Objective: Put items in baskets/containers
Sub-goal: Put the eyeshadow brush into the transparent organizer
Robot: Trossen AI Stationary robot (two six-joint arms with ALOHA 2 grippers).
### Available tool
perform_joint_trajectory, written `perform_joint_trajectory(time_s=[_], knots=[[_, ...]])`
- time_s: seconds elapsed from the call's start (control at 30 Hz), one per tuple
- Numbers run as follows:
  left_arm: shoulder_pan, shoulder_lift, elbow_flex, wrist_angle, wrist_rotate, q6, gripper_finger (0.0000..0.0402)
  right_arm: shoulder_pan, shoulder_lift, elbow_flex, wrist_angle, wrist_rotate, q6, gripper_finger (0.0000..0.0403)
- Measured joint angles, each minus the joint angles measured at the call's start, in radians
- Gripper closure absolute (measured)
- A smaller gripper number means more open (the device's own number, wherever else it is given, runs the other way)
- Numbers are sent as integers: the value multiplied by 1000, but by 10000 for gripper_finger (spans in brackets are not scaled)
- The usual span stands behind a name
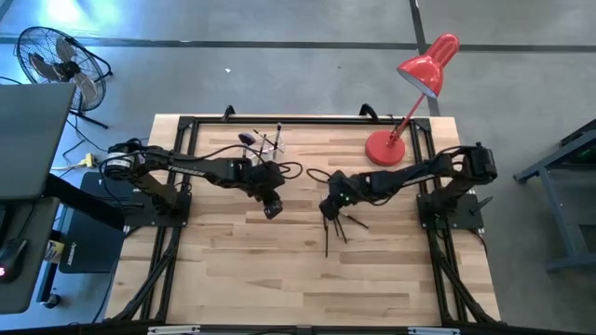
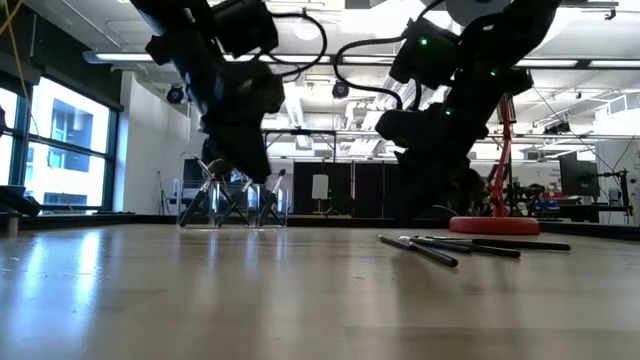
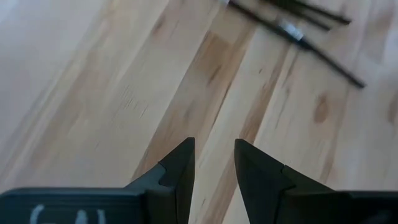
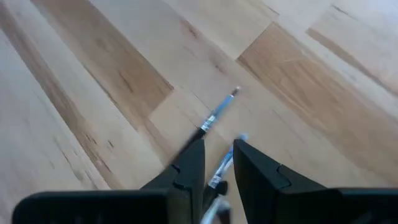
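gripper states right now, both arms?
Left gripper: open, holding nothing, over bare table.
Right gripper: part open, holding nothing, just above makeup brushes on the table.

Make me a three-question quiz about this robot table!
1. Where is the red metal desk lamp? A: on the light wooden table, right arm's side; B: on the floor; C: in the left arm's grip.
2. How many dark robot arms? A: one; B: two; C: four.
3. The left end effector is: A: open, empty; B: clamping a lamp; C: holding a cup.
Answers: A, its base stands on wood near the right arm; B, the left arm makes two; A, nothing sits in its gap.
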Motion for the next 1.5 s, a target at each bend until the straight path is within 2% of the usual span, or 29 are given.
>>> perform_joint_trajectory(time_s=[0.1,0.23,0.37,0.47,0.6,0.7,0.83,0.93,1.0,1.1,1.27,1.5], knots=[[0,0,0,88,-18,12,291,-13,-18,26,-87,-24,-80,325],[0,0,1,209,-39,101,291,-9,-71,59,-284,-71,-157,325],[0,14,2,296,-61,199,291,18,-151,58,-441,-80,-127,325],[0,36,2,339,-58,247,291,67,-233,28,-476,-46,-95,325],[0,84,56,320,-22,344,291,162,-339,-31,-478,39,-14,325],[0,153,144,315,20,434,291,235,-382,-89,-461,66,48,325],[0,262,308,181,49,610,291,316,-386,-171,-318,81,74,325],[0,353,424,78,53,731,291,358,-375,-225,-228,148,76,325],[0,400,472,28,70,777,291,375,-375,-246,-210,213,107,325],[0,465,538,54,124,847,291,395,-376,-263,-202,278,119,325],[0,562,631,42,169,939,291,412,-373,-292,-137,286,49,325],[0,685,761,25,189,981,291,412,-371,-312,-124,279,93,325]])
